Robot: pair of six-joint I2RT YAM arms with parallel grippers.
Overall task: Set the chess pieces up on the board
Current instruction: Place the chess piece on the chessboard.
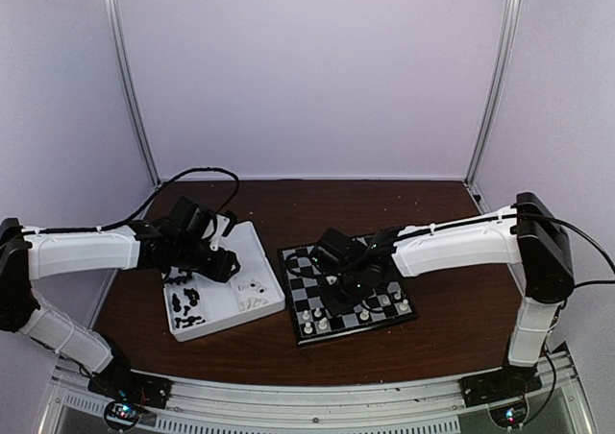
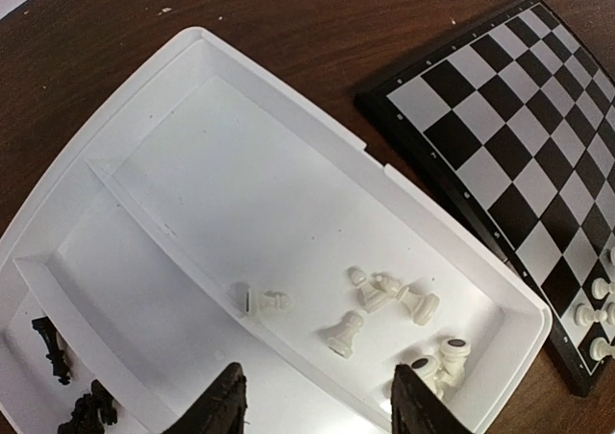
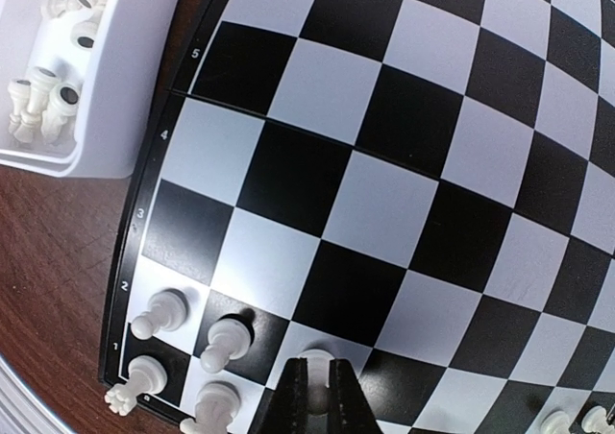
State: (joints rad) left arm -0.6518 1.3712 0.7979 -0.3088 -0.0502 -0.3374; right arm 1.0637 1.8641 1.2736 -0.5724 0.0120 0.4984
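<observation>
Several cream-white pieces (image 3: pixel 226 338) already stand on the two near rows of the board (image 3: pixel 384 165), so we judge the white side partly laid out and the black side not yet begun. The black pieces (image 2: pixel 58 352) lie at one end of the white tray (image 2: pixel 288 146), which sits just beside the board on the table (image 2: pixel 240 12), and more loose white pieces (image 2: pixel 384 295) lie tumbled in the compartment at the other end. Our right gripper (image 3: pixel 315 400) is low over the second row, its jaws clenched on what looks like a cream-white pawn (image 3: pixel 315 362) showing between the fingertips, near the two pawns that stand at the tray-side end of that row. We take this to be the placing of the fifth pawn. Whether its base touches the square we cannot tell. Our left gripper (image 2: pixel 322 405) hovers above the tray with its jaws parted and nothing between them. Next, we think, the right must set the pawn upright in the middle of its square, release, and lift straight up so as not to knock its neighbours. The left should drop onto one piece lying apart from the rest, such as the pawn on its side (image 2: pixel 271 302) by the divider, and close across its narrow body
</observation>
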